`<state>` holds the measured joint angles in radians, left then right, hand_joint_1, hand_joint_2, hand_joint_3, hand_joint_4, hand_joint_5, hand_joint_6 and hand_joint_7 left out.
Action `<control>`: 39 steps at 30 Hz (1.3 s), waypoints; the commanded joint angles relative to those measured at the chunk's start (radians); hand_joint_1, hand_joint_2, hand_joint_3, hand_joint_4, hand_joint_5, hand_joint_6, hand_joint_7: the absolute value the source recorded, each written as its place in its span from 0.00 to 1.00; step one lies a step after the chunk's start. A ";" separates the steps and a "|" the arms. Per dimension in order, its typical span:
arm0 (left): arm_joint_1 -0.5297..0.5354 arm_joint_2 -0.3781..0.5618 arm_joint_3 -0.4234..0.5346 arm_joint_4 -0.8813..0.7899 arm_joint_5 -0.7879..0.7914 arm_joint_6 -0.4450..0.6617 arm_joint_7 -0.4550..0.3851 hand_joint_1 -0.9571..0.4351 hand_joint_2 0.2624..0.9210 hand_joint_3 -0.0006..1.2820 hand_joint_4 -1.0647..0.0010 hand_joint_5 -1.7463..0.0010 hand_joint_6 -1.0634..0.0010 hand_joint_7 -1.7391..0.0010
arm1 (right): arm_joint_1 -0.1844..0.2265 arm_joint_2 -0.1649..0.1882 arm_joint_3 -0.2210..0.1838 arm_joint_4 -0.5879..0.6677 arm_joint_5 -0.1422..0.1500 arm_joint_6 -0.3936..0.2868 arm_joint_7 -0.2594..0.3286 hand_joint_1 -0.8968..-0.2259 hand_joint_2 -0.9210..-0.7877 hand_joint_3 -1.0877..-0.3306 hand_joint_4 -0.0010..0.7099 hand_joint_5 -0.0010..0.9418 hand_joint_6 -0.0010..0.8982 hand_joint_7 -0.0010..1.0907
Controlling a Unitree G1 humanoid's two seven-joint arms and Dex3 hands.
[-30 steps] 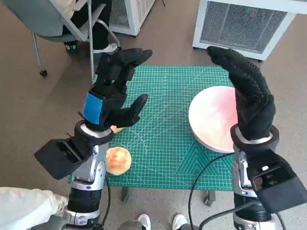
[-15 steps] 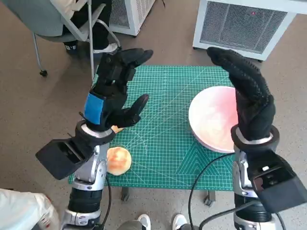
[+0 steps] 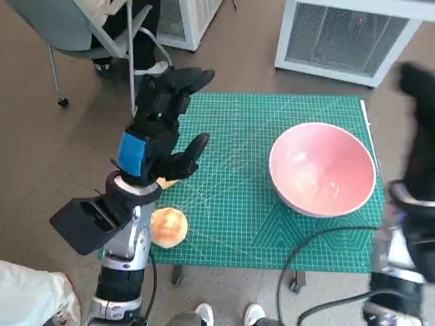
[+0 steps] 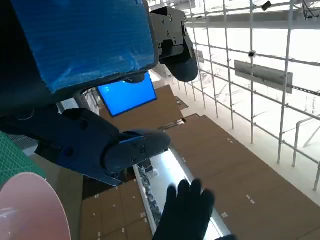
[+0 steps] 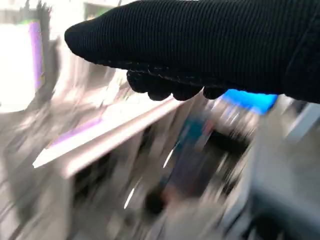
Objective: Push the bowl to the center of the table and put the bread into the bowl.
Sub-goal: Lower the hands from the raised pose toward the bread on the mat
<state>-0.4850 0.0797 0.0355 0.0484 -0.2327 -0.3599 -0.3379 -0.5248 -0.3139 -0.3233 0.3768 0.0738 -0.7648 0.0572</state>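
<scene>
A green cutting mat (image 3: 238, 197) covers a small table on a grey-brown floor, with a white grilled unit (image 3: 340, 34) beyond the mat's far edge and a person seated on a chair (image 3: 75, 34) off its far left corner. The pink bowl (image 3: 323, 170) sits on the mat's right half, its inside fully visible. The bread (image 3: 167, 226), a round golden roll, lies at the mat's near left corner. The left hand (image 3: 160, 132) is raised above the mat's left side, fingers spread, holding nothing. The right hand (image 3: 423, 129) shows only as a dark blur off the mat's right edge; how far it is open cannot be told there. The left wrist view catches the bowl's rim (image 4: 30, 210) and the gloved hand (image 4: 187, 210) with fingers upright against a ceiling; the right wrist view is smeared, showing just the glove (image 5: 200, 45).
</scene>
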 commanded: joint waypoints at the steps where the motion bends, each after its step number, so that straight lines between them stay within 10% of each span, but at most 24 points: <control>1: -0.002 0.004 0.003 0.001 0.006 -0.016 0.000 0.43 0.76 0.50 1.00 0.57 1.00 0.44 | 0.013 -0.026 -0.060 0.142 -0.043 -0.022 -0.102 0.54 0.00 0.42 0.43 0.00 0.04 0.53; 10: -0.002 0.001 0.003 -0.003 0.005 -0.014 0.003 0.43 0.75 0.51 1.00 0.57 1.00 0.44 | -0.039 -0.095 -0.112 0.489 -0.021 -0.053 -0.177 0.60 0.00 0.35 0.40 0.00 0.01 0.56; 20: -0.004 0.002 0.007 0.008 -0.001 -0.019 0.000 0.43 0.75 0.51 1.00 0.58 1.00 0.44 | -0.103 -0.093 -0.162 0.769 0.116 0.012 -0.063 0.64 0.00 0.34 0.33 0.00 0.10 0.39; 39: 0.006 0.020 0.019 -0.018 -0.012 -0.005 -0.006 0.43 0.74 0.51 1.00 0.57 1.00 0.44 | -0.161 -0.007 -0.070 0.902 0.068 0.201 -0.080 0.63 0.00 0.38 0.40 0.03 0.15 0.37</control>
<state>-0.4849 0.0874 0.0483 0.0526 -0.2372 -0.3675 -0.3387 -0.6863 -0.3439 -0.4074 1.2566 0.1515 -0.6016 -0.0160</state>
